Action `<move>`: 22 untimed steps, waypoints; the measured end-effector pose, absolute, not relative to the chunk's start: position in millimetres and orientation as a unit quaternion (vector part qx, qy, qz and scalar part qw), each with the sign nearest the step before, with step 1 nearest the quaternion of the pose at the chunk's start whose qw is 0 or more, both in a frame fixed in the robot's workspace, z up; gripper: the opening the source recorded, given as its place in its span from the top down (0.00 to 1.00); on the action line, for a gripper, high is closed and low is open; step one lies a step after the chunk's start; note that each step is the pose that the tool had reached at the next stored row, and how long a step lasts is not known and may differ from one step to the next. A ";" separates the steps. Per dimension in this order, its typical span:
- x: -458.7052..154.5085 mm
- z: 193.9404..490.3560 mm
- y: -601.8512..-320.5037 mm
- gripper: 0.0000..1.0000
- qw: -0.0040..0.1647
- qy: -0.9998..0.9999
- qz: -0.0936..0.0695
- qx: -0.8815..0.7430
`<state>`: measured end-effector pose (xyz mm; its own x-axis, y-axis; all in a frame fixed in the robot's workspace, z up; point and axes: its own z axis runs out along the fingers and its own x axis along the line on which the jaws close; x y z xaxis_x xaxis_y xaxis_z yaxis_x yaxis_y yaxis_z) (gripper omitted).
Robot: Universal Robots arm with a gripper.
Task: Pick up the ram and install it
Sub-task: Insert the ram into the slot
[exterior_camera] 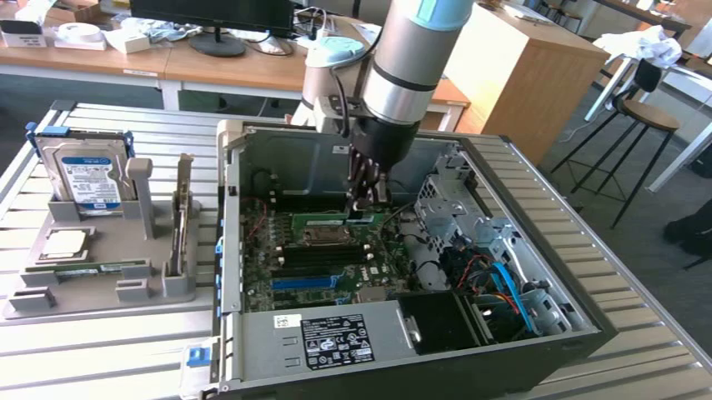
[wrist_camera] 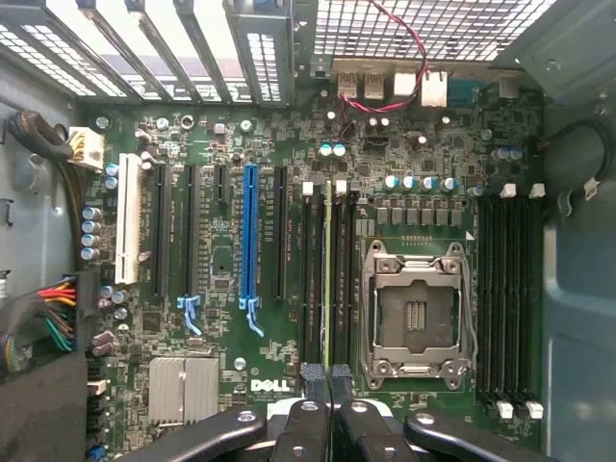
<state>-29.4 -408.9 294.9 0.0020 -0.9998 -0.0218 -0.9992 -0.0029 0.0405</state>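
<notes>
Black fingers of the claw (wrist_camera: 327, 375) are pressed together on the near end of the ram (wrist_camera: 328, 269), pinching the thin green stick by its top edge. The ram runs straight out from the claw's tips, edge-up, lined up with a black memory slot of the Dell motherboard (wrist_camera: 221, 260). Whether it is fully seated cannot be told. More black memory slots (wrist_camera: 310, 279) lie just beside the ram on both sides.

Next to those, on one side of the claw, is the metal-framed processor socket (wrist_camera: 416, 313), with a second bank of memory slots (wrist_camera: 505, 298) past it. On the claw's other side lie the expansion slots, among them a blue slot (wrist_camera: 250, 241) and, farther off, a white slot (wrist_camera: 126, 231). A ribbed silver heat sink (wrist_camera: 183, 390) sits on that same side, near the claw.

Seen from outside, the grey robot arm (exterior_camera: 406, 67) reaches down into the open computer case (exterior_camera: 228, 250), which lies on its side on a slatted metal table (exterior_camera: 112, 358). Well apart from the claw, outside the case, a grey holder (exterior_camera: 100, 292) carries a second ram stick (exterior_camera: 182, 217) standing on edge, an upright hard drive (exterior_camera: 92, 179) and a square processor chip (exterior_camera: 65, 243).
</notes>
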 end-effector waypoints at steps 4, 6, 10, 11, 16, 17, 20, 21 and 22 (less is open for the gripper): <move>-29.5 291.3 -408.9 0.89 0.007 -0.706 -0.022 0.708; -29.5 289.5 -408.9 0.89 0.007 -0.706 -0.022 0.708; -29.5 285.5 -408.9 0.89 0.007 -0.706 -0.022 0.708; -29.5 284.3 -408.9 0.89 0.007 -0.706 -0.022 0.708; -29.5 278.2 -408.9 0.89 0.007 -0.706 -0.022 0.708; -29.5 277.0 -408.9 0.89 0.007 -0.706 -0.022 0.708; -29.5 273.6 -408.9 0.89 0.007 -0.706 -0.022 0.708; -29.5 272.7 -408.9 0.89 0.007 -0.706 -0.022 0.708; -29.5 271.7 -408.9 0.89 0.007 -0.706 -0.022 0.708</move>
